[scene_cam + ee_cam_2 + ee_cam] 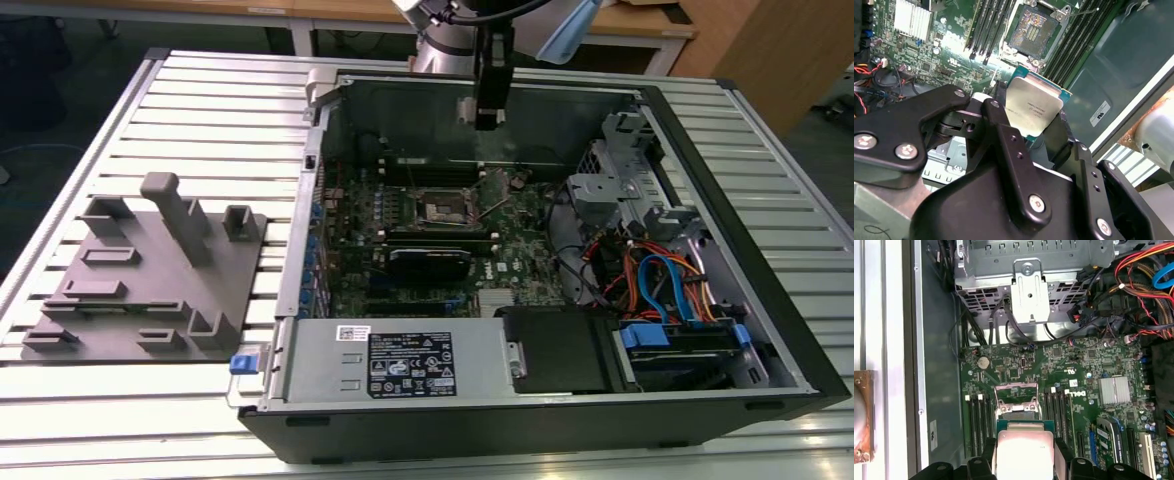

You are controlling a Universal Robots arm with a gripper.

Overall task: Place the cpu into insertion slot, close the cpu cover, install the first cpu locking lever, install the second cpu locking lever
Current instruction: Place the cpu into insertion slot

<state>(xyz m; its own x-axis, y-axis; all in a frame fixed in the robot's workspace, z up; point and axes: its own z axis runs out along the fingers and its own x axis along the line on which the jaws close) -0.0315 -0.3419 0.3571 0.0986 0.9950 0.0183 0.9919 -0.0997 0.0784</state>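
Grip on the cpu point(1035, 107) above the open case

Starts with a slatted metal desk point(160, 100) carrying a grey fixture block point(147, 270) and, beside it, an open computer case point(534, 435). Finds inside the case a green circuit board point(534, 250) lying flat, with the insertion slot point(445, 208) near its middle: dark square, silvery rim, contacts bare in the second wrist view. Holds the pincer point(487, 108) high over the case in the exterior view, well above the board and apart from the slot. Clamps two black fingers point(999, 120) on opposite edges of the cpu, metal top turned toward both wrist cameras, clear of everything else.

Judged for handling: light, stiff and thin, yet fragile on the underside; smooth metal, so probably slippery under a slack pinch. Best taken by the green edges, as now, never by the contact face; calls for a level, gentle touch and no pressing.

Looks small, flat and square: dull silver-grey lid with rounded corners and faint print, seated on a slightly wider green-blue rim.
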